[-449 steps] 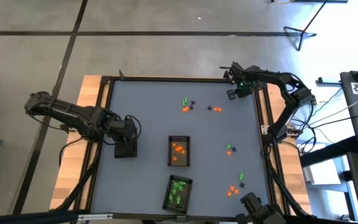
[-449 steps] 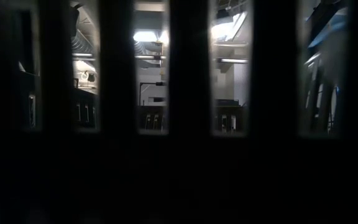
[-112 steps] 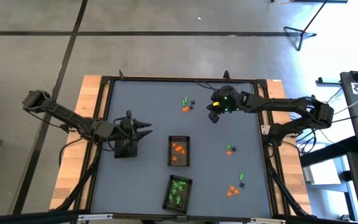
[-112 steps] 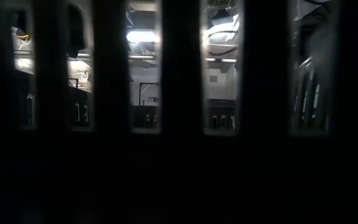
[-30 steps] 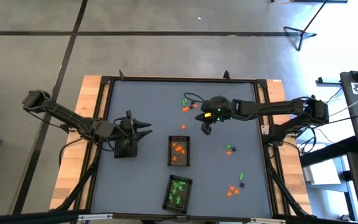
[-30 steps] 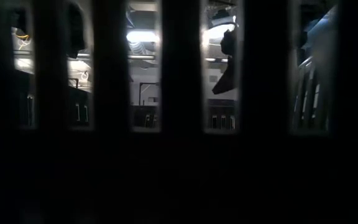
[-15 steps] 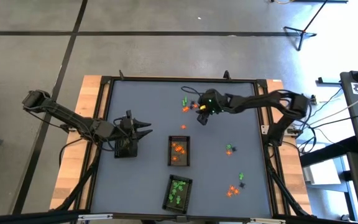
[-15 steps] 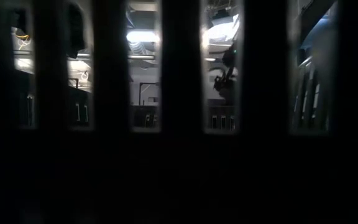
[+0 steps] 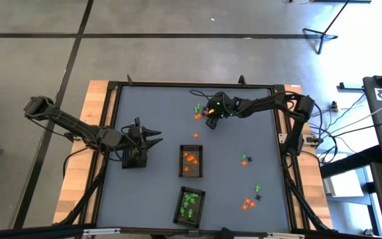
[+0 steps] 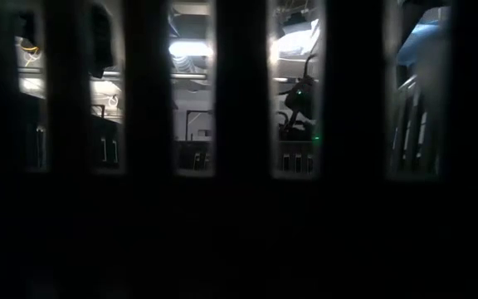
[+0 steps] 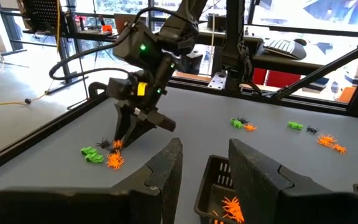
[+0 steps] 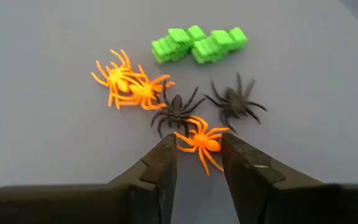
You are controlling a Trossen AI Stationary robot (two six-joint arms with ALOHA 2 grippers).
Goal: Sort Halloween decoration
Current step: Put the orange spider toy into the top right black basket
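Reaching down over a small cluster of Halloween decoration near the table's (image 9: 158, 113) far edge: the right gripper (image 12: 196, 155), fingers parted and straddling an orange spider (image 12: 199, 140), not visibly clamping it yet. Lying just beyond that spider, two black spiders (image 12: 176, 112) side by side, two more orange spiders (image 12: 129, 84) tangled together, and a pair of green pieces (image 12: 197, 43) farthest off. Resting at the table's left side beside a dark tray (image 9: 135, 158): the left gripper (image 11: 205, 163), fingers apart and gripping nothing. Sitting mid-table, a tray of orange pieces (image 9: 191, 161); nearer the front edge, a tray of green pieces (image 9: 190, 204). Scattering across the right half, further loose trinkets (image 9: 245, 159) in green, orange and black, plus one lone orange piece (image 9: 195, 135) near the middle. Showing only dimly through dark bars in the low view, possibly the right arm (image 10: 297, 100).
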